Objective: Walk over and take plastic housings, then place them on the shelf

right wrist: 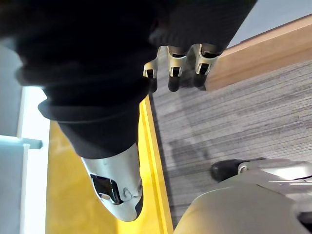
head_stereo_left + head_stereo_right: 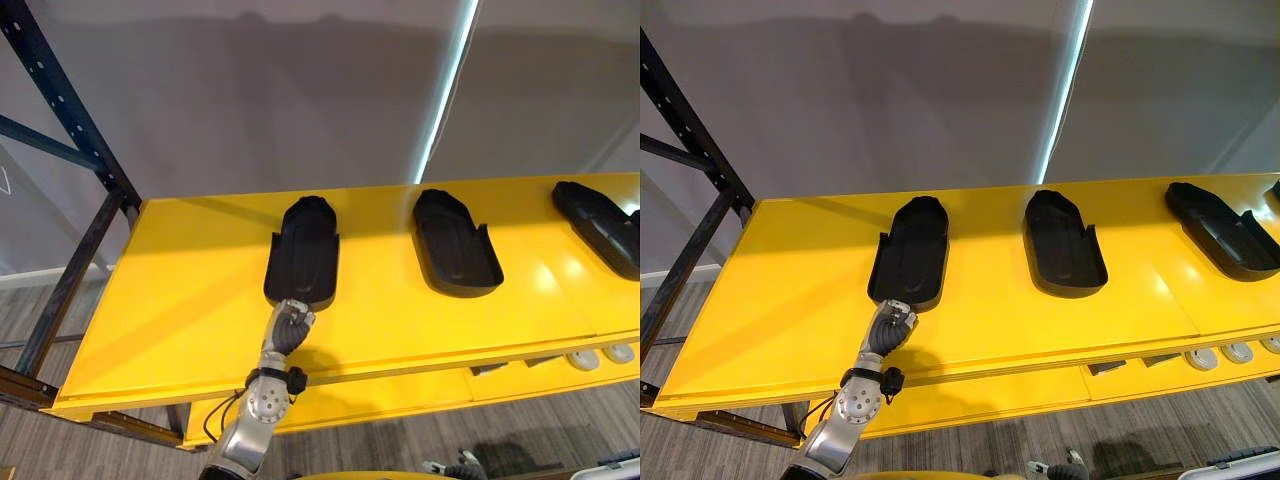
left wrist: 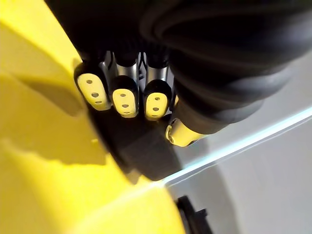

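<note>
Three black plastic housings lie on the yellow shelf (image 2: 180, 300): one at the left (image 2: 303, 250), one in the middle (image 2: 455, 243), one at the right edge (image 2: 600, 225). My left hand (image 2: 289, 328) is at the near end of the left housing (image 2: 910, 250). In the left wrist view its fingers (image 3: 124, 95) and thumb are curled in, empty, by that housing's dark rim (image 3: 146, 156), which rests on the shelf. My right hand (image 1: 175, 66) hangs low beside the shelf's edge over the grey floor, fingers relaxed and holding nothing.
A dark blue rack upright (image 2: 70, 120) with braces stands at the shelf's left end. A grey wall is behind. Small white parts (image 2: 600, 355) lie on a lower yellow level at the right. A wooden strip (image 1: 263, 53) runs along the floor.
</note>
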